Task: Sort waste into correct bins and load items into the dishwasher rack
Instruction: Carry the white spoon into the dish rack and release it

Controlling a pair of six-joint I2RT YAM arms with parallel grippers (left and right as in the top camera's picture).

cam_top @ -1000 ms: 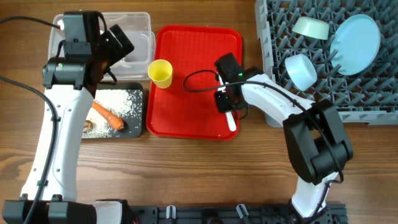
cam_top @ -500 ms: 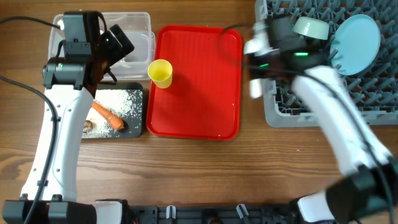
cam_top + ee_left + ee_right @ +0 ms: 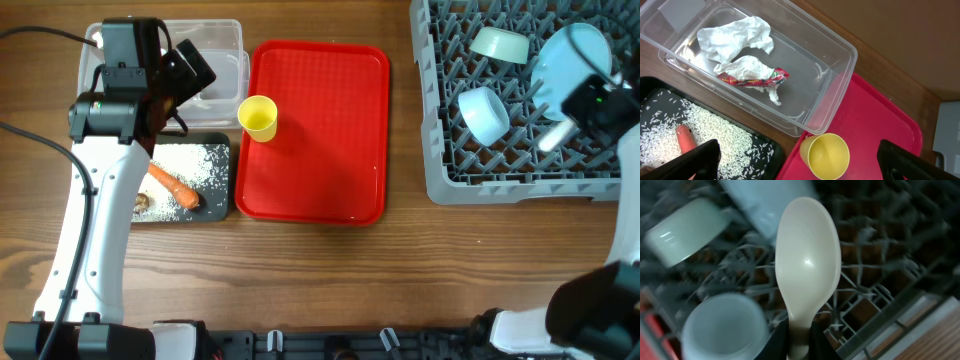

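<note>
The white plastic spoon [image 3: 807, 265] hangs above the dishwasher rack [image 3: 500, 172], its handle pinched in the closed jaws of the right gripper [image 3: 799, 339], near the pale blue bowl [image 3: 483, 112] and the plate [image 3: 572, 55]. The left gripper [image 3: 190, 68], jaws wide and empty, hovers over the clear tub [image 3: 837, 90]. The yellow cup [image 3: 258, 117] stands on the red tray [image 3: 330, 150].

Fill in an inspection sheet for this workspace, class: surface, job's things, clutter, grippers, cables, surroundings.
Surface: wooden table.
Job's things: napkin and red wrapper in clear tub; rice, carrot, brown scrap on black tray; plate, blue bowl, green bowl in rack; yellow cup at left edge of red tray.
Clutter: red tray only.
Grippers: left gripper open above the tub; right gripper shut on white spoon over the rack.
Cables: black cable at top left.
Surroundings: nothing seen.
</note>
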